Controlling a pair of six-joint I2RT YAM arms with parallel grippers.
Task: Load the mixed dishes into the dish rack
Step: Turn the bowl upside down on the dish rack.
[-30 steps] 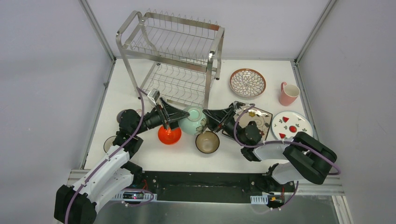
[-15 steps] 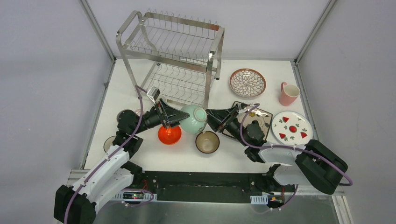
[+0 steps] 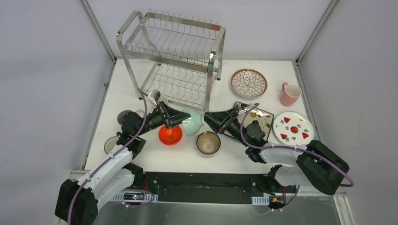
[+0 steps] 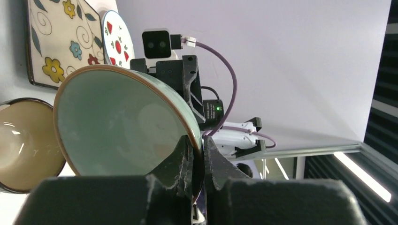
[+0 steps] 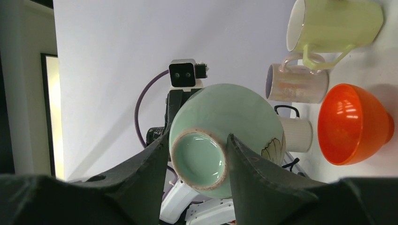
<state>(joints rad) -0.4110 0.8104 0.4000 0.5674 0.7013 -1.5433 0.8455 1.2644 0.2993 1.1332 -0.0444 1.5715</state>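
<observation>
The mint bowl (image 3: 193,121) hangs tipped on its side above the table, between my two grippers. My left gripper (image 3: 183,120) is shut on its brown rim; the left wrist view shows both fingers pinching the rim of the bowl (image 4: 117,126) at the gripper (image 4: 197,140). My right gripper (image 3: 205,117) faces it from the other side. In the right wrist view its fingers (image 5: 198,137) press both sides of the foot ring of the bowl (image 5: 234,117). The dish rack (image 3: 173,51), steel and two-tiered, stands empty at the back left.
Under the bowl sit an orange bowl (image 3: 170,135) and a tan bowl (image 3: 208,142). The square floral plate (image 3: 263,117) lies partly under my right arm. On the right are the red-marked plate (image 3: 293,126), petal plate (image 3: 248,83) and pink mug (image 3: 289,93). A yellow-green mug (image 5: 333,23) and a white mug (image 5: 295,83) lie on the left.
My left gripper has shut on the mint bowl's rim. The bowl has turned more on edge and shifted slightly left. My right arm has moved with it.
</observation>
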